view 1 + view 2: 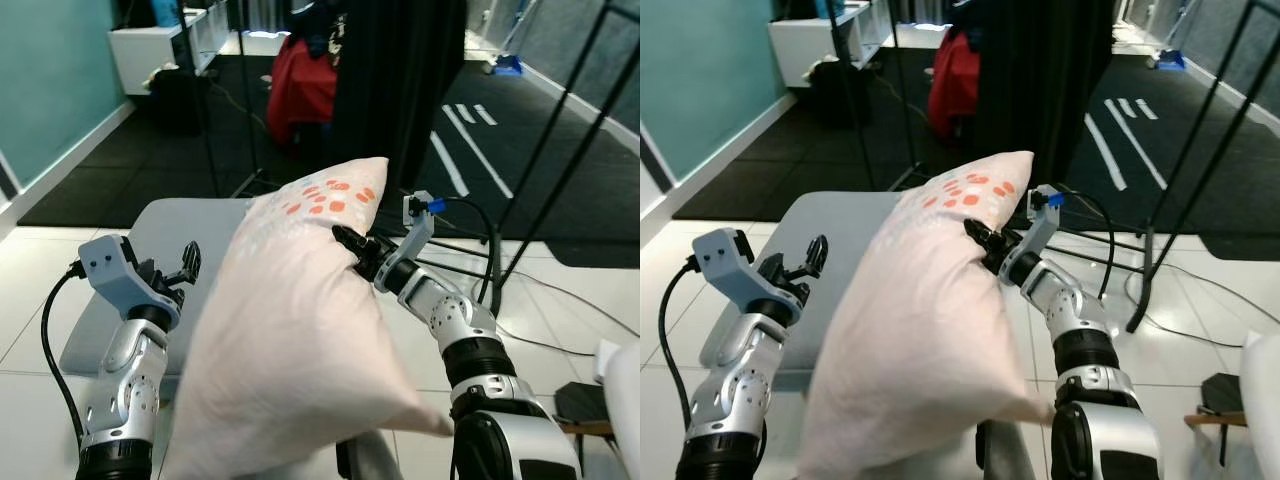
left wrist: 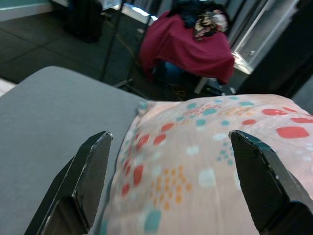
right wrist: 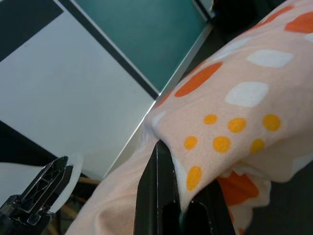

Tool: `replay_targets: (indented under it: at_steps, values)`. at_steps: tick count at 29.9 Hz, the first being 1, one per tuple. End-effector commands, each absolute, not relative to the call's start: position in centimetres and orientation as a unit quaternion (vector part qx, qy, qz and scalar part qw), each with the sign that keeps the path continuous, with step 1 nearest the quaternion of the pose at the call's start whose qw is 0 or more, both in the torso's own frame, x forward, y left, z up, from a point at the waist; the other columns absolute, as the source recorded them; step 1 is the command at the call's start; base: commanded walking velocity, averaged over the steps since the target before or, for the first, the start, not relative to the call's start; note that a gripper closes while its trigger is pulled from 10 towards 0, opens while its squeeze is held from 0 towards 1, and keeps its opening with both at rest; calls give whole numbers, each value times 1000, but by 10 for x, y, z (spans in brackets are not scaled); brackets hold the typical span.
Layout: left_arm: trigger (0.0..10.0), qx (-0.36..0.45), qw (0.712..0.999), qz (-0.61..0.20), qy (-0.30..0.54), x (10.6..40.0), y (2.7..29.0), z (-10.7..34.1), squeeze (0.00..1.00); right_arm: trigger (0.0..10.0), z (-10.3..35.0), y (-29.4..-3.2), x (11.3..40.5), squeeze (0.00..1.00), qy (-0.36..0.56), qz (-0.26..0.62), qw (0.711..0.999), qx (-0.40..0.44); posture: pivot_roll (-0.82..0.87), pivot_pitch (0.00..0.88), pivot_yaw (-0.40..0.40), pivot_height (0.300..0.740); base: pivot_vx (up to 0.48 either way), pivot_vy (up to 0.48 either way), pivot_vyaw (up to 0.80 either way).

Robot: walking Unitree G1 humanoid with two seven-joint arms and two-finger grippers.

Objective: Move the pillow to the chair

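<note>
In the head views, one pillow [image 1: 300,330] hangs over the grey chair [image 1: 180,235], long axis steeply tilted, patterned corner uppermost. The right gripper [image 1: 350,245] pinches its edge. Left wrist view: the left gripper [image 2: 171,186] spread open beside the pillow. Right wrist view: fingers [image 3: 159,196] clamp fabric.

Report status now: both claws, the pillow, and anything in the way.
Right claw shut on pillow, holding it up over grey chair. Left claw open, beside pillow. Black stand legs on the right.
</note>
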State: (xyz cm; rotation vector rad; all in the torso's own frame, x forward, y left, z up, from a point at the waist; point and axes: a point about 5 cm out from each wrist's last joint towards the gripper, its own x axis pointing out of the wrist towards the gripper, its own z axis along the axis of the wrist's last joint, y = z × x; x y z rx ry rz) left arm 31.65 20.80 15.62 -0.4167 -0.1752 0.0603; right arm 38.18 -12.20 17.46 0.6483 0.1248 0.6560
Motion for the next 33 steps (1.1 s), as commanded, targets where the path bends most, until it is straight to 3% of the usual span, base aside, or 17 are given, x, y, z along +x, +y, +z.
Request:
replay_targets:
  at_steps: [1,8,33]
  values:
    - [10000,-206,974,34,-90,315,209,156,0,0,190,-124,383,0,27,322,896,304,-208,0,-37,586,0,0,0]
    - [10000,-207,974,34,-84,316,207,155,0,0,189,-123,383,0,28,323,897,301,-207,0,-39,611,-343,0,0]
    - [10000,-203,974,30,-94,315,204,156,0,0,189,-121,382,0,28,326,895,302,-202,0,-43,711,0,0,0]
